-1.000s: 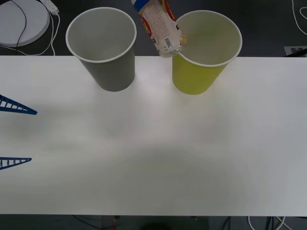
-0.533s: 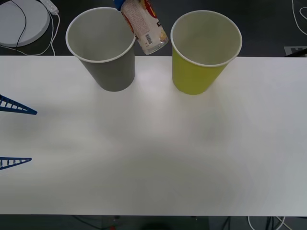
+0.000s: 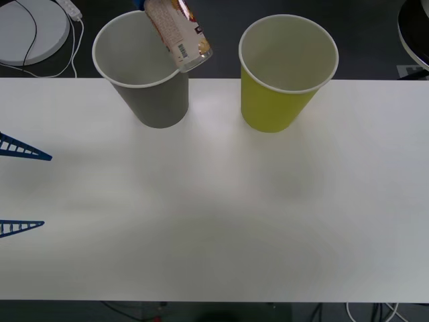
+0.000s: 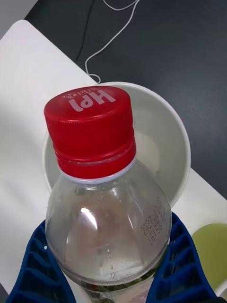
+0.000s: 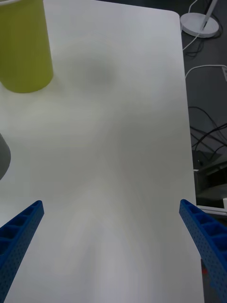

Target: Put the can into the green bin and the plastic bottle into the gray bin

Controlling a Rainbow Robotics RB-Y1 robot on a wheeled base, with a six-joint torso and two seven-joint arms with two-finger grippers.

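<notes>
Right gripper [image 4: 106, 279] clamped on plastic bottle [image 3: 178, 33] above gray bin [image 3: 143, 67] rim, upper left of frame, left gripper [image 5: 113, 246] fingers apart over counter [image 3: 214, 201]

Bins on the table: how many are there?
2. The gray bin stands at the table's far edge on the robot's left, with the bottle held over its rim; the green bin stands apart to its right.
</notes>
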